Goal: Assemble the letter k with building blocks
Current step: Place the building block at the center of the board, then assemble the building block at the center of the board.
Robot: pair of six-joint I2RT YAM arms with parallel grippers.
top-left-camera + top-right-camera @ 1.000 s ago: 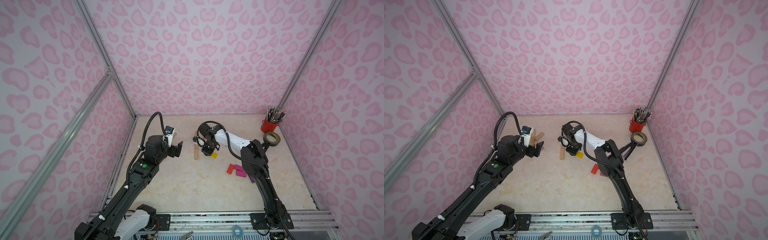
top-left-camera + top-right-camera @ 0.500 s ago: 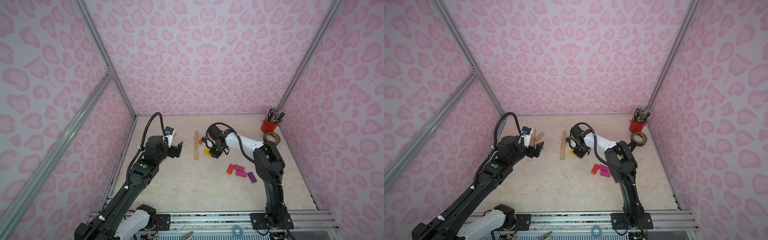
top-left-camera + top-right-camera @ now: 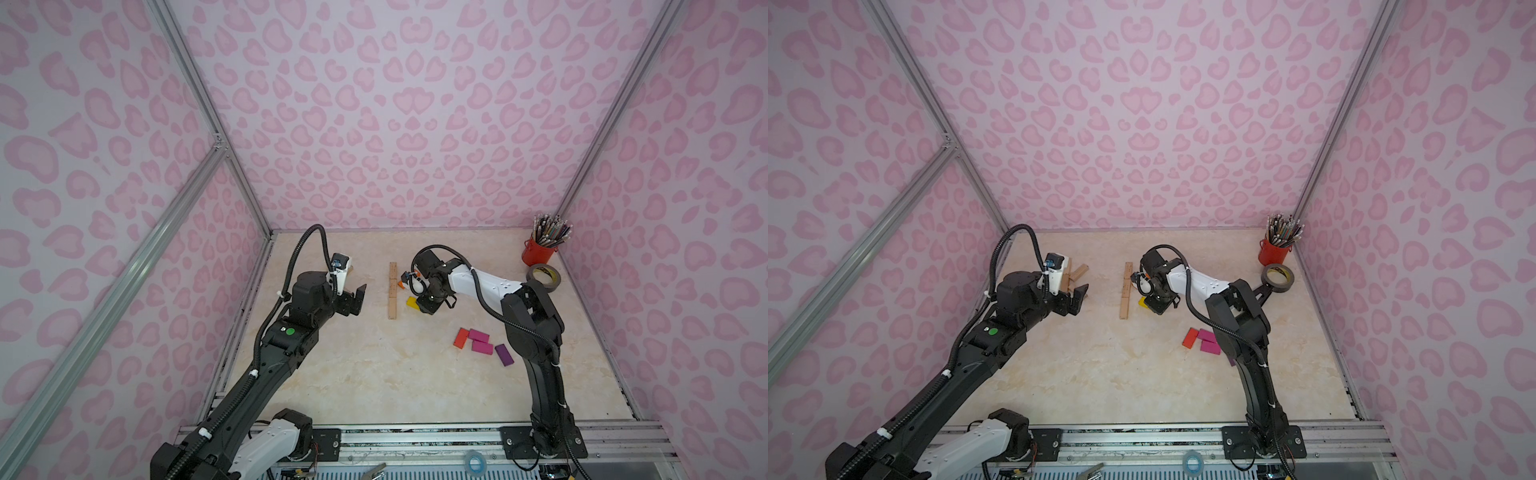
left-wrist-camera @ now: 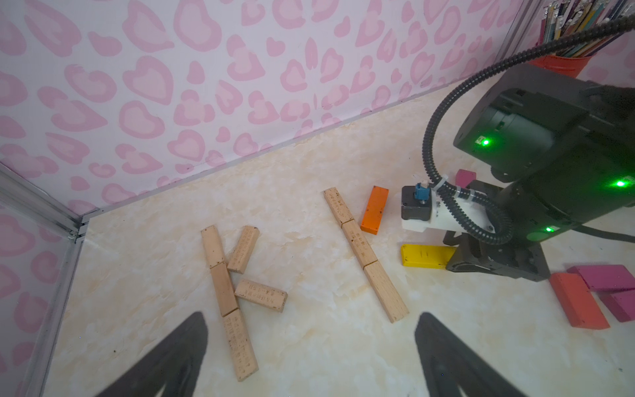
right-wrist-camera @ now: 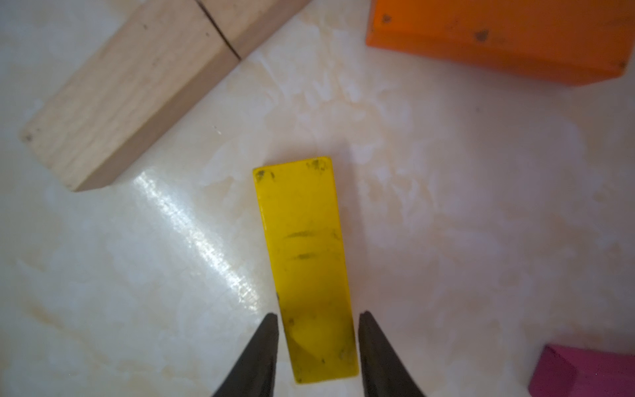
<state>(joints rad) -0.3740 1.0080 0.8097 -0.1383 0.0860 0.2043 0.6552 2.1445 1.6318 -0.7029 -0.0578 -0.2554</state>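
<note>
Front of the table [image 3: 374, 374], right-arm side: four painted blocks lie flat in a loose cluster. They are one red block [image 3: 461, 337], two magenta blocks [image 3: 478, 335] and one purple block [image 3: 503, 354], all well apart from both grippers.

Middle: the right gripper [image 5: 318, 314] sits low at the table and straddles one end of the single yellow block [image 5: 302, 240], with one finger along each long side. The fingers stand close against the block, but the view does not show whether they actually pinch it. The block lies flat. Its long axis is in line with the gripper, and its free end points toward the near end of the wooden row [image 4: 359, 244] without touching it.

The row is three plain blocks laid end to end, with the long axis running near to far. One orange block [image 4: 374, 209] lies just beside its far part, angled to it.

Far left: the left gripper [image 4: 312, 314] hangs above the table, fingers spread wide and holding nothing. Beyond it, five plain blocks form a letter K [image 4: 223, 288], three as the stem and two as the arms.

Count: eight plain blocks, seven painted.
</note>
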